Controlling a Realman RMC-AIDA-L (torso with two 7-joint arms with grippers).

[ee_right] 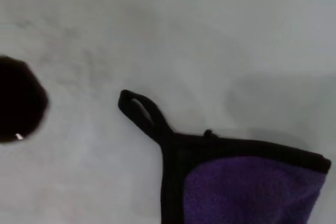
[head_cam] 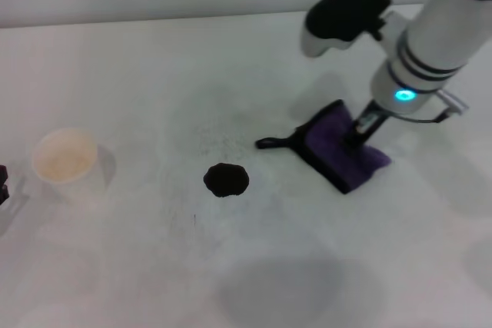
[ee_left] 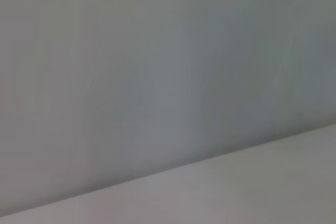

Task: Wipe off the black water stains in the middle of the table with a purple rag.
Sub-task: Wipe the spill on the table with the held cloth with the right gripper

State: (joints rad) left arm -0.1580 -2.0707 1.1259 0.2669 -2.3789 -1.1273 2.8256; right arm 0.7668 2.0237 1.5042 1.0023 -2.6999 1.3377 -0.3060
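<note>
The black water stain (head_cam: 226, 180) is a small roundish blot in the middle of the white table (head_cam: 138, 74); it also shows in the right wrist view (ee_right: 18, 100). The purple rag (head_cam: 342, 147), with black trim and a black loop strap (head_cam: 273, 143), lies on the table to the right of the stain. The rag (ee_right: 252, 192) and its loop (ee_right: 142, 111) also show in the right wrist view. My right gripper (head_cam: 360, 130) is down on the middle of the rag. My left gripper (head_cam: 2, 182) shows only as a dark bit at the table's left edge.
A paper cup (head_cam: 64, 157) stands on the left of the table, well away from the stain. Faint grey speckles (head_cam: 219, 140) lie just behind the stain. The left wrist view shows only a wall and the table's surface (ee_left: 273, 182).
</note>
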